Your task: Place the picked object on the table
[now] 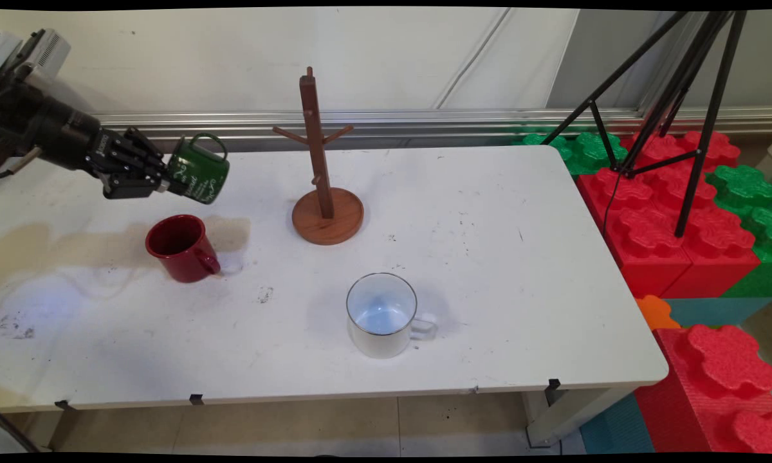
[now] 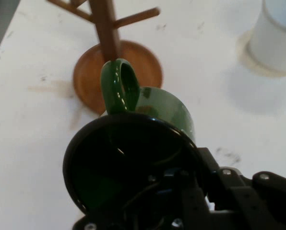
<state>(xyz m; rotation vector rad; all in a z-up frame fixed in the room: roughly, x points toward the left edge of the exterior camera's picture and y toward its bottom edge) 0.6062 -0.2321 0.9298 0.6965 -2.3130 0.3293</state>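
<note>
Main view: we start with the white table (image 1: 489, 257), which carries everything else. Off its right edge stand red and green foam blocks (image 1: 682, 212) and a black tripod (image 1: 682, 96), both well apart from the arm. Near the table's back stands the wooden mug tree (image 1: 325, 193), upright on a round base, with short pegs angled upward. A white enamel mug (image 1: 383, 315) stands upright toward the near edge, and a red mug (image 1: 181, 247) stands just below the gripper's position.

The gripper (image 1: 161, 177) hangs above the table's left side, its jaws closed on the rim of the green mug (image 1: 199, 170), one finger inside the cup and one outside. The mug is tipped on its side, clear of the table, handle uppermost.

In the hand view the handle loop lines up before the tree's trunk. We judge the mug rigid, light and glossy, so liable to slip or pivot in a rim grip. The red mug is the nearest obstruction.
</note>
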